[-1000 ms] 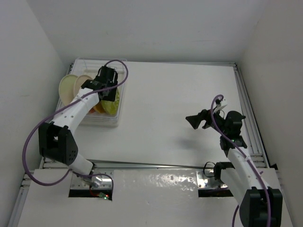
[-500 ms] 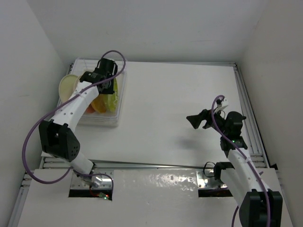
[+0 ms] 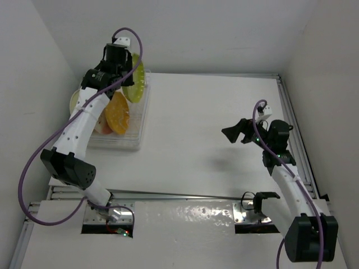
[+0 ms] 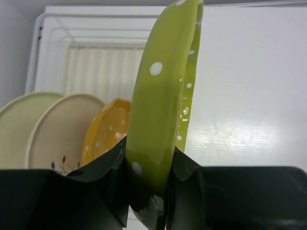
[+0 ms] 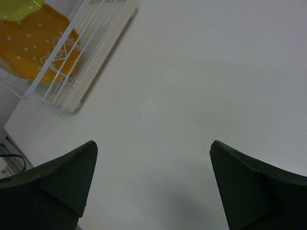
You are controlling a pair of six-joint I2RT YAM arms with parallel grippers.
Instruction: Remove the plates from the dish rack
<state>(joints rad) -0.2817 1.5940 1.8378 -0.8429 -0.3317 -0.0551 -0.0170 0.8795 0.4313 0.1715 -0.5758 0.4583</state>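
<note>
L gripper (image 4: 148,177) clamped on lower edge of lime green plate (image 4: 160,96), one finger each side of rim, plate edge-on & upright in wrist view. From overhead, lime plate (image 3: 134,78) raised above far end of dish rack (image 3: 137,131), clear of the slots. Three plates in rack: orange w/ white dots (image 3: 118,112), leaning; cream-and-pink (image 4: 60,129) next to it; pale green-cream (image 4: 19,124) at far L. Orange plate also seen through rack wires in R wrist view (image 5: 33,43). R gripper (image 3: 238,131) hangs over bare table (image 3: 213,101), well apart from rack, jaws wide open, holding nothing; both fingers (image 5: 53,184) splayed at frame edges
</note>
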